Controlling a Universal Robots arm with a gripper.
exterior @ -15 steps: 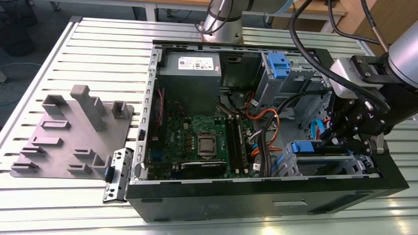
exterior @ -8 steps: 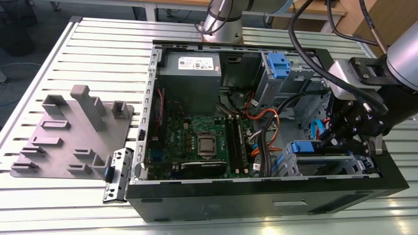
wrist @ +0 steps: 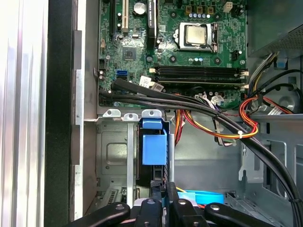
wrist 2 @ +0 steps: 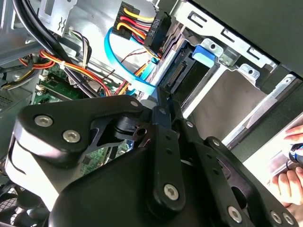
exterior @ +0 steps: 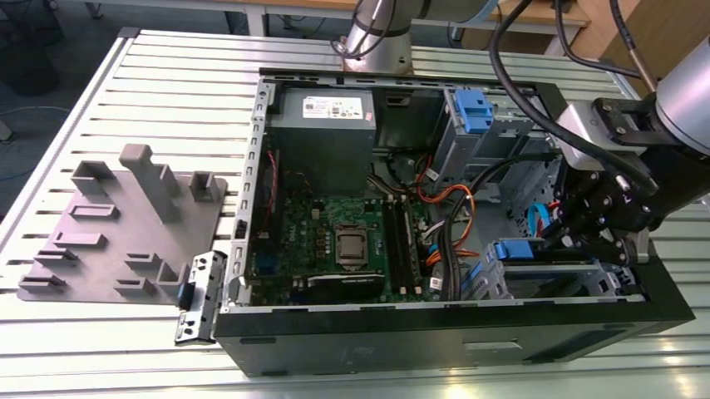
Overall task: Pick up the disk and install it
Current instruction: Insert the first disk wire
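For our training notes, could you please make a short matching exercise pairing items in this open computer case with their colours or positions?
Column one:
1. power-supply box
2. fixture plate
3. disk
4. tool

Column two:
A. blue-railed, sitting in the metal drive bay
B. grey, outside the case on the slatted table
C. black, just above the drive bay
D. grey with a white sticker, inside the case

Pairs: 1-D, 2-B, 3-A, 4-C

The exterior view is looking down from high up and at a slant onto the open computer case (exterior: 444,316) lying on the slatted worktop (exterior: 166,91), taking in the whole case. The first wrist view is looking along the hand (wrist: 163,201) into the case, over the drive cage (wrist: 118,156) towards the motherboard (wrist: 170,47). The second wrist view is sitting close behind the hand's linkage (wrist 2: 161,156), facing the same drive cage (wrist 2: 227,56). All three are sharing that cage corner.
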